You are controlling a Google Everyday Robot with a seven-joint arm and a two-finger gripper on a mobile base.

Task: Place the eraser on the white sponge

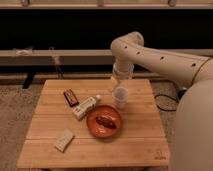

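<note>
We see the single arm (150, 55) reach in from the right of the picture and bend down over the wooden bench (135, 145). Its gripper (119, 82) hangs near the middle of the far half of the top. Whether the gripper is open or closed we cannot tell, and we see nothing that it clearly holds. We take the dark rectangular block with a reddish stripe to be the eraser (70, 97), though we are not certain of that. It lies flat on the bench toward the picture's left of the gripper, at about the same depth and well apart from it. Its long axis runs diagonally, from far-left to near-right. A white oblong item (86, 107) lies just beside the eraser, between it and the gripper's side, and an orange dish (104, 121) with something brown in it sits nearer the front. The white sponge (64, 140) rests close to the front-left part of the bench, apart from the eraser and on the camera side of it. We judge the pick is not yet begun: the gripper must travel sideways past the white item and turn to close across the eraser's short side.
</note>
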